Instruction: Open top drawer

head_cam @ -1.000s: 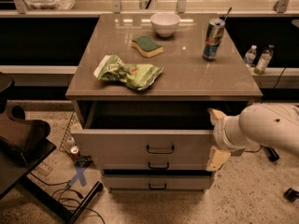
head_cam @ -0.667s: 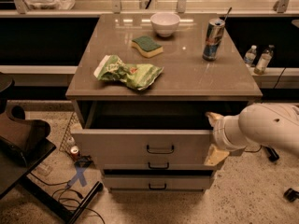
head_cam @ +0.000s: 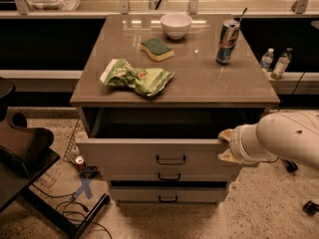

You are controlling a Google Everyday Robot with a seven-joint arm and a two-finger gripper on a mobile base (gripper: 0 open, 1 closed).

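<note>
The top drawer [head_cam: 124,156] of the brown-topped cabinet stands pulled out, its light-grey front forward of the body and its dark inside showing above it. Its black bar handle [head_cam: 171,160] is free at the centre. My gripper [head_cam: 224,144] is on the end of the white arm at the right end of the drawer front, level with its top edge. Its two yellowish fingertips [head_cam: 226,134] stand apart, one above the edge and one in front of it. It is open and holds nothing.
Two shorter drawer fronts [head_cam: 168,199] sit below. On the cabinet top [head_cam: 214,83] lie a green chip bag [head_cam: 135,76], a sponge [head_cam: 156,49], a white bowl [head_cam: 175,25] and a can [head_cam: 227,42]. Black furniture [head_cam: 25,158] and cables lie at the left, bottles [head_cam: 275,62] at the right.
My gripper has partly closed. The drawer stays out about as far as before.
</note>
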